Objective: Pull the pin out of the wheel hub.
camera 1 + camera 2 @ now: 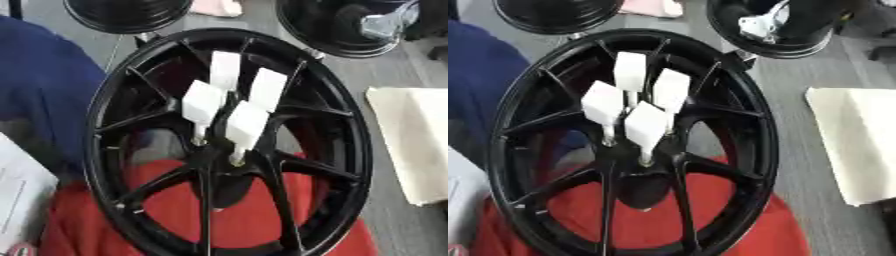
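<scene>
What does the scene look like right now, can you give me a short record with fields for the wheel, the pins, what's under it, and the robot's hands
wheel: black spoked wheel hub, filling the middle of the view
pins: four white block-headed pins standing in the hub centre, none pulled out yet
under the wheel: red cloth
left side: blue fabric
right side: cream cloth on the grey surface
far edge: two more black wheels
robot hands: right one in view at the top right, left one not in view
</scene>
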